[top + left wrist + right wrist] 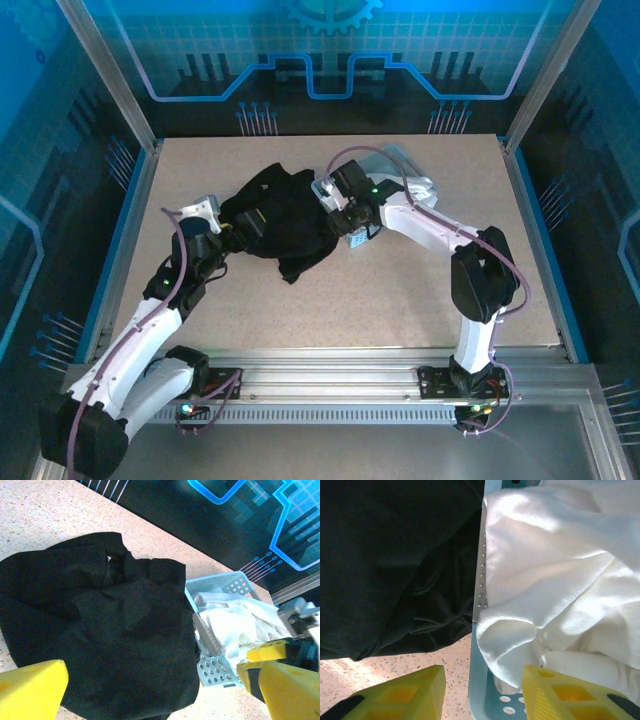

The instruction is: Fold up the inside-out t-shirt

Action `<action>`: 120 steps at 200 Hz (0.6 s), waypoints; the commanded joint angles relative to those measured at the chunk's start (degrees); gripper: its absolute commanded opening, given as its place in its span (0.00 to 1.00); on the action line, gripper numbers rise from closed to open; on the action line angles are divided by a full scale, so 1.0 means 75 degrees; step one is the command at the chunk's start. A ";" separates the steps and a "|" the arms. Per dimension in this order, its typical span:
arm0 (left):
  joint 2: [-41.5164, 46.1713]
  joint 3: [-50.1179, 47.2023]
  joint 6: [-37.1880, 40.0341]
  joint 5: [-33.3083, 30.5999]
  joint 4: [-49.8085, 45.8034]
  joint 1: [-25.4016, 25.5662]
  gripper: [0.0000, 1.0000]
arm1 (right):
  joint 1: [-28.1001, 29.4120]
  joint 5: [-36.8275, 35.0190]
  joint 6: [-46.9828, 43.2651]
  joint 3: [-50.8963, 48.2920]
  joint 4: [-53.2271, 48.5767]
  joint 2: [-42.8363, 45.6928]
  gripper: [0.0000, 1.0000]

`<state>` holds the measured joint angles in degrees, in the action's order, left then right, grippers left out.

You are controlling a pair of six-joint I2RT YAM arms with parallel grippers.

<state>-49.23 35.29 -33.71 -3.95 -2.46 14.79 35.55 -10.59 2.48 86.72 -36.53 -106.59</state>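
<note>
Moving basket aside seemed step in hand; no fold made. Inside-out t-shirt [275, 225] lay crumpled ahead of left gripper [150, 672], its fingers wide and empty. Right gripper [482, 672] fingers stood apart, astride basket [479, 580] wall, shirt to their left, white cloth [545, 580] to their right. Next move needed pinch on basket wall, then shifting basket away from shirt.

White-black arms [430, 225], purple cables [172, 275], yellow jaws

The t-shirt [280, 225] is plain black, with no print showing. The table [400, 300] is beige with fine darker speckles. The cloth [240, 625] is white. The basket [217, 670] is pale blue, patterned with rows of round holes. The left gripper [152, 675] and right gripper [482, 672] have bright yellow fingers. The walls [330, 70] glow blue with circuit-line patterns.
</note>
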 commanded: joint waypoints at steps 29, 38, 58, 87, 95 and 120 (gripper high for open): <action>0.0041 -0.0228 0.0083 0.0123 0.0276 0.0079 0.99 | 0.0147 -0.0338 -0.0060 0.0484 -0.0060 -0.0970 0.45; 0.0049 -0.0229 0.0103 0.0132 0.0265 0.0079 0.99 | 0.0137 -0.0473 -0.0080 0.0635 -0.0114 -0.1127 0.43; 0.0081 -0.0227 0.0136 0.0162 0.0239 0.0091 0.99 | 0.0037 -0.0698 -0.0095 0.0945 -0.0173 -0.1373 0.33; 0.0155 -0.0249 0.0178 0.0219 0.0218 0.0103 0.99 | -0.0460 -0.0650 -0.0054 0.1059 -0.0388 -0.1290 0.22; 0.0177 -0.0262 0.0187 0.0212 0.0204 0.0103 0.99 | -0.0663 -0.0567 -0.0045 0.0972 -0.0414 -0.1162 0.20; 0.0271 -0.0350 0.0230 0.0169 0.0228 0.0103 0.99 | -0.1535 -0.0476 -0.0106 0.0864 -0.0471 -0.0993 0.18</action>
<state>-48.45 33.85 -33.23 -3.51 -1.50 15.18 30.85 -13.63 1.85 92.73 -38.06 -116.79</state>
